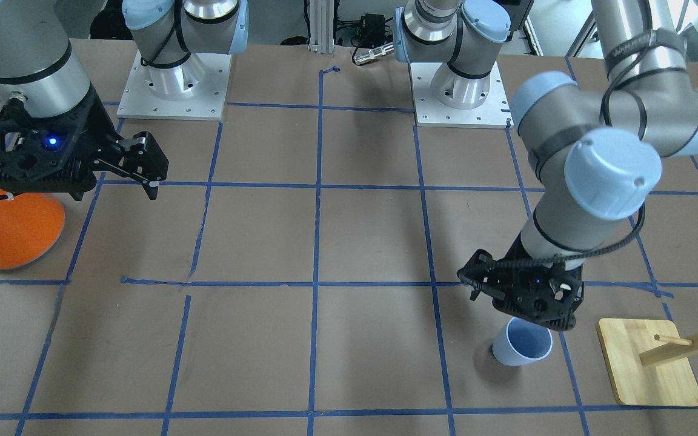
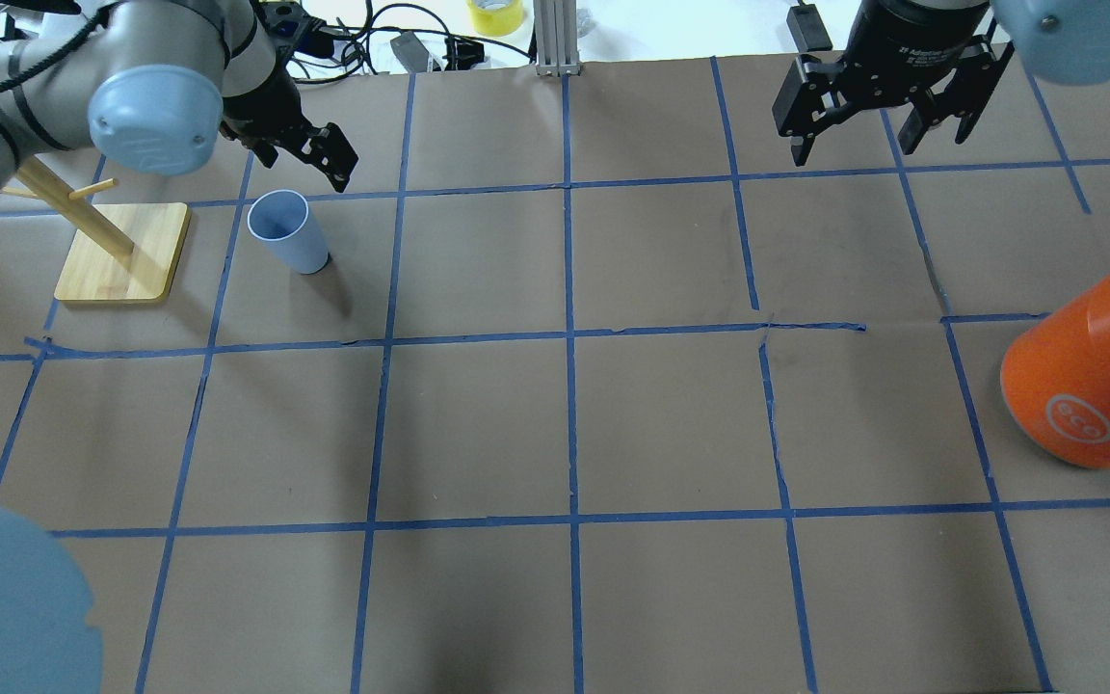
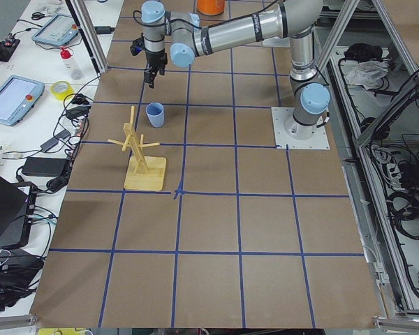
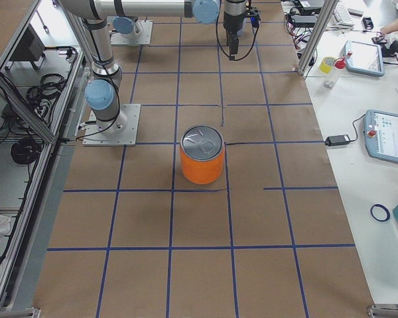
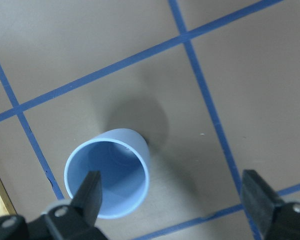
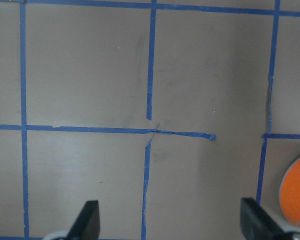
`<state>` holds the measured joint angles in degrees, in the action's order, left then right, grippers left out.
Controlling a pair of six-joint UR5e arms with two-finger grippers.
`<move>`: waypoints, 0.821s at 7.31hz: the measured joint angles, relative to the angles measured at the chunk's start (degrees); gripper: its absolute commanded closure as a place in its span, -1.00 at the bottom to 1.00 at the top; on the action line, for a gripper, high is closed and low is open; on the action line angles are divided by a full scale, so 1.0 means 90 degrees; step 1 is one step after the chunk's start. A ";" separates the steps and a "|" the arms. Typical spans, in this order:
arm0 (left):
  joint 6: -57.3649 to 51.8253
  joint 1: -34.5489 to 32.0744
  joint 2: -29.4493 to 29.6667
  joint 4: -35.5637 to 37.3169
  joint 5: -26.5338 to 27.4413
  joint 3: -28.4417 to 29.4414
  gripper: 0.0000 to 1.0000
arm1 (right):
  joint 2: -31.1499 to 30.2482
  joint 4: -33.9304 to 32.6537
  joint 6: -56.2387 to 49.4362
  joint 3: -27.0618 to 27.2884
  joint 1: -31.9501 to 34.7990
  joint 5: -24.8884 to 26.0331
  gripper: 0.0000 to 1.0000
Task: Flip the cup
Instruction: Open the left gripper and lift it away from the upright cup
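Note:
The cup (image 2: 287,233) is a small pale blue tumbler standing upright, mouth up, on the brown table at the far left. It also shows in the front view (image 1: 521,343), the left side view (image 3: 154,115) and the left wrist view (image 5: 110,179). My left gripper (image 2: 329,162) hovers just above it, a little to its far side, open and empty (image 5: 172,200). One of its fingers (image 5: 90,192) is over the cup's rim. My right gripper (image 2: 854,140) is open and empty, high over the far right of the table (image 6: 171,222).
A big orange can (image 2: 1085,381) with a silver top stands at the right edge, also in the front view (image 1: 9,227). A wooden peg rack on a flat base (image 2: 121,253) stands just left of the cup. Blue tape lines grid the table.

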<state>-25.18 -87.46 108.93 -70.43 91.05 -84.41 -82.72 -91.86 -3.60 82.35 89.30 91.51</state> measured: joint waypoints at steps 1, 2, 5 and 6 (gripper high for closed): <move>0.0029 -0.0042 -0.0412 -0.0426 -0.0015 -0.0019 -1.00 | 0.0001 0.0000 0.0000 0.0000 0.0000 0.0002 -1.00; 0.0067 -0.0061 -0.0819 -0.0811 -0.0033 -0.0072 -1.00 | 0.0004 -0.0001 0.0000 0.0000 0.0000 0.0001 -1.00; 0.1230 -0.0079 -0.1930 -0.1390 -0.0050 -0.0497 -1.00 | -0.0006 0.0039 0.0000 0.0003 0.0000 0.0009 -1.00; 0.1936 -0.0106 -0.2142 -0.1431 -0.0052 -0.0648 -1.00 | -0.0011 0.0046 0.0000 0.0006 0.0000 0.0014 -1.00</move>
<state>-7.76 -88.41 89.66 -83.31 90.58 -90.24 -82.83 -91.45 -3.60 82.41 89.30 91.63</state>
